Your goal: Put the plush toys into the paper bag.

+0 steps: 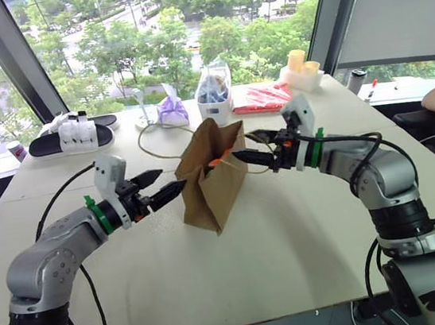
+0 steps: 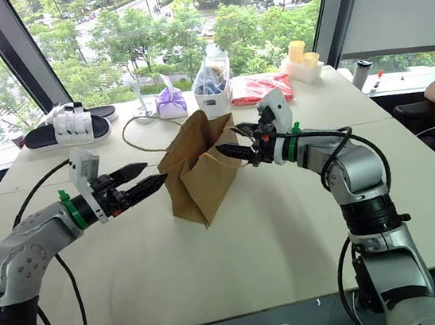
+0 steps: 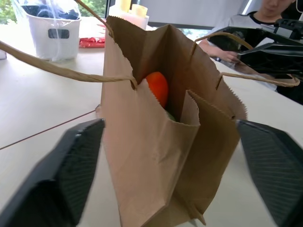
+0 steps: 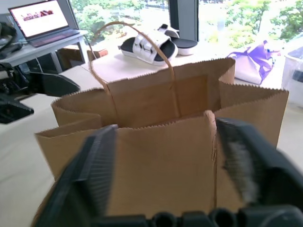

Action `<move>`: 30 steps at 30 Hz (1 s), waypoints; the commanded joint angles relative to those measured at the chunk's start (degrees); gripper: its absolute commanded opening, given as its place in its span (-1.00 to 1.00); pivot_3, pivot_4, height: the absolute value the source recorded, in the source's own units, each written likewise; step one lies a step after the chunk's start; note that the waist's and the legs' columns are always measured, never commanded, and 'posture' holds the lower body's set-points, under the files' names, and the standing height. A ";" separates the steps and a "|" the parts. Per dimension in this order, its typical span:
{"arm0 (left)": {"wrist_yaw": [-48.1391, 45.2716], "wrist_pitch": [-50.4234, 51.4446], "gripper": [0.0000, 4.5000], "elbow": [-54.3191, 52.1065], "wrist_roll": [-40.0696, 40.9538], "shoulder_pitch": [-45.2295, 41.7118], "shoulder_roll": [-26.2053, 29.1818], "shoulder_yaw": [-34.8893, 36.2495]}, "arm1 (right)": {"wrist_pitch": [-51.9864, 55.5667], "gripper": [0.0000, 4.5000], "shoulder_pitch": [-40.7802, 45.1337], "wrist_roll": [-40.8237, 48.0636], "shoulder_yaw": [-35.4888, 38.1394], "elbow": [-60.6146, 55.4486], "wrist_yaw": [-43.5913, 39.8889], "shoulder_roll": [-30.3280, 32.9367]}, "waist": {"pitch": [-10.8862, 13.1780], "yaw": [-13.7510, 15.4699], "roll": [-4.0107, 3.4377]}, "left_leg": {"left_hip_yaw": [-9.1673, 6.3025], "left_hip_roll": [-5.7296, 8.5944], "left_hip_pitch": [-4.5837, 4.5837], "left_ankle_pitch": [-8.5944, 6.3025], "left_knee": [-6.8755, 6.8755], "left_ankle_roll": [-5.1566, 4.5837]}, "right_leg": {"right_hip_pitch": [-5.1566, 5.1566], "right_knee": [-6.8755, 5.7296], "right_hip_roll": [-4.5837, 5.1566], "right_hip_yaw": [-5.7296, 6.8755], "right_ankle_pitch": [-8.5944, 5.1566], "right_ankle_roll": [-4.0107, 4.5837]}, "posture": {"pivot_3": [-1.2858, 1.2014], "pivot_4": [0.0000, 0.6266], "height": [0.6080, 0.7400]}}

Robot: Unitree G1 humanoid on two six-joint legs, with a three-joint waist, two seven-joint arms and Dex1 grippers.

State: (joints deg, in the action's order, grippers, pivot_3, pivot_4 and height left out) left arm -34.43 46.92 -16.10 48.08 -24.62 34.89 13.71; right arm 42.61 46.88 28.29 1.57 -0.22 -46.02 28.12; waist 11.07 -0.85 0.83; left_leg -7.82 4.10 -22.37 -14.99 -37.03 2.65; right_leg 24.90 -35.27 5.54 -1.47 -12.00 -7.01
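You see the paper bag standing upright near the middle of the table, its mouth open. An orange plush toy sits inside, near the top; a second toy cannot be made out for certain. Expect the bag to be light, thin and easily creased or tipped; its stiffer rim or its cord handles are probably the best places to hold. The toy looks soft and squashable. Your left end effector is wide open and empty beside one wall; your right end effector is open and empty at the opposite rim. No readable labels or brands appear anywhere.
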 commanded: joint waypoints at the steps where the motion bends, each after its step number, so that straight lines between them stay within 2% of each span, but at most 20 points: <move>1: -0.95 1.82 1.00 -4.36 2.82 1.21 2.78 2.76 | 1.73 0.97 1.74 8.08 6.96 -3.63 -1.77 0.10 | 0.00 -0.03 0.00 | -0.01 -0.01 0.00 0.00 0.01 0.00 | 0.01 0.00 0.00 0.00 0.00 0.00 | 0.03 -0.52 1.00; 5: -4.36 0.35 1.00 -6.62 -0.01 6.52 5.58 -0.12 | 5.53 0.97 2.59 13.62 15.45 -2.63 4.28 0.72 | 0.01 -0.09 -0.03 | 0.04 -0.01 0.01 -0.01 0.05 -0.02 | 0.01 0.03 0.02 -0.02 0.00 0.00 | 0.03 -0.52 1.00; 9: -6.30 -3.59 1.00 -5.32 -4.50 8.00 5.52 -3.43 | 10.23 0.97 1.28 17.37 20.11 -2.52 8.42 2.05 | 0.01 0.23 -0.03 | 0.02 -0.01 0.01 -0.01 0.02 -0.02 | -0.03 0.03 0.01 -0.01 -0.01 0.02 | 0.03 -0.52 1.00; 12: -6.60 -5.17 1.00 -3.66 -5.87 7.26 4.02 -4.72 | 10.30 0.97 -1.80 15.41 19.37 -3.14 10.35 3.52 | 0.00 0.21 -0.02 | 0.04 -0.01 0.02 -0.01 0.01 -0.02 | -0.06 0.05 0.01 -0.01 -0.01 0.03 | 0.03 -0.52 1.00; 16: -7.41 -8.94 1.00 -1.09 -10.05 5.46 2.01 -7.95 | 8.26 0.97 -9.72 12.64 13.70 -5.52 10.24 2.21 | -0.01 0.13 -0.02 | 0.05 -0.01 0.03 -0.01 0.01 -0.02 | -0.07 0.05 0.01 0.00 0.00 0.02 | 0.03 -0.52 1.00; 19: -7.22 -9.92 1.00 -0.19 -11.08 4.08 0.38 -8.92 | 3.98 0.59 -14.42 8.88 7.52 -6.04 9.42 -0.34 | 0.00 -0.30 -0.04 | 0.10 -0.02 0.03 -0.01 0.01 -0.02 | -0.04 0.02 0.01 -0.02 0.00 0.01 | 0.03 -0.52 1.00; 25: -7.05 -11.22 1.00 1.58 -12.89 2.03 -2.10 -10.14 | -2.64 -0.81 -14.62 3.02 0.81 -2.74 10.33 -5.54 | 0.01 -0.18 -0.05 | 0.11 -0.03 0.05 0.00 -0.02 -0.01 | 0.01 -0.07 0.00 -0.03 0.00 0.01 | 0.03 -0.52 1.00; 26: -6.76 -11.40 1.00 1.97 -13.19 1.59 -2.66 -10.31 | -3.40 -0.97 -14.07 2.15 -0.10 -2.18 10.16 -6.04 | 0.01 -0.14 -0.05 | 0.11 -0.03 0.04 0.00 -0.02 -0.01 | 0.01 -0.06 0.00 -0.03 0.00 0.01 | 0.03 -0.52 1.00; 30: -5.09 -12.34 1.00 3.20 -15.63 -0.27 -5.73 -12.43 | -6.59 -0.97 -12.26 -1.16 -3.83 -0.47 9.02 -7.72 | 0.01 0.13 -0.05 | 0.08 -0.01 0.04 0.00 -0.05 -0.01 | -0.02 -0.05 0.00 -0.02 0.00 0.01 | 0.03 -0.52 1.00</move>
State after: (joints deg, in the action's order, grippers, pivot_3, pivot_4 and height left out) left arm -40.40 36.45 -12.81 33.89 -23.54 29.82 2.20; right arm 38.09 33.70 28.17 -1.71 -0.33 -36.14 20.80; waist 11.07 -0.72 0.78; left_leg -7.74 4.10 -22.33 -14.99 -37.08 2.64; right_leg 24.87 -35.32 5.54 -1.50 -12.00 -7.00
